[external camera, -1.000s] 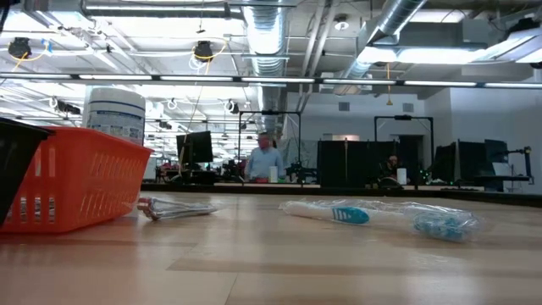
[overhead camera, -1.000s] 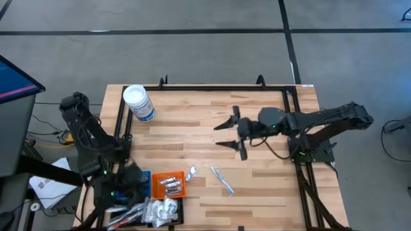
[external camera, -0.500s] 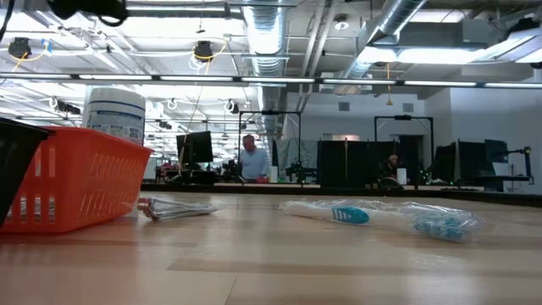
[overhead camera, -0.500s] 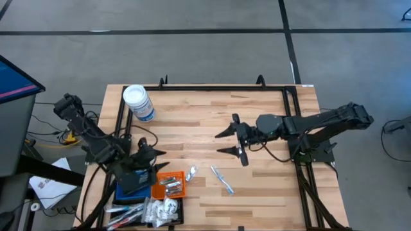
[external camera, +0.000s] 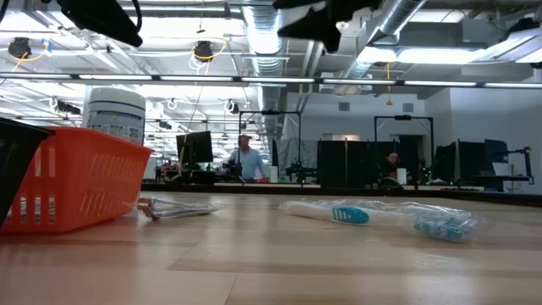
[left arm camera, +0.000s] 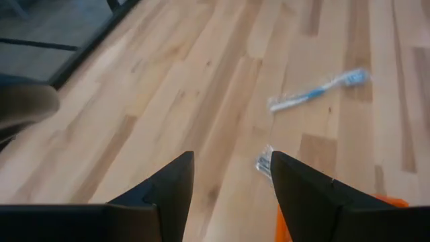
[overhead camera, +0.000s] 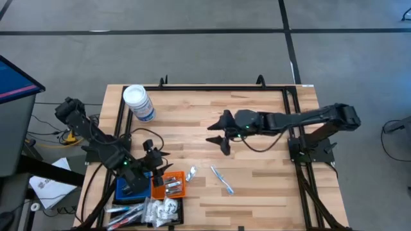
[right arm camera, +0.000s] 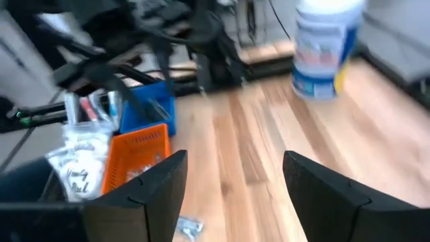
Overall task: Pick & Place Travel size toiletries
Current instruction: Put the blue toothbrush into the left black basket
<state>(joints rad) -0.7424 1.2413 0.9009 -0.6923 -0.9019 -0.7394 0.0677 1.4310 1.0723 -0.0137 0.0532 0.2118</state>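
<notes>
Several toiletries already lie in the orange tray (overhead camera: 170,185). Two remain on the table (overhead camera: 257,115) beside it: a wrapped toothbrush (overhead camera: 222,180) and a small silvery packet (overhead camera: 191,172). Both end effectors, left (overhead camera: 156,156) and right (overhead camera: 218,131), hover empty, fingers apart.

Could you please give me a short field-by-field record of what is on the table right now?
table: light wooden slat tabletop
loose items: wrapped white-and-blue toothbrush; small silvery packet beside the orange tray
trays: orange square plastic tray holding silvery tubes; blue square tray next to it
jar: large white jar with white lid, upright at the far left corner
left end effector: open, empty, above the trays
right end effector: open, empty, above mid-table
</notes>
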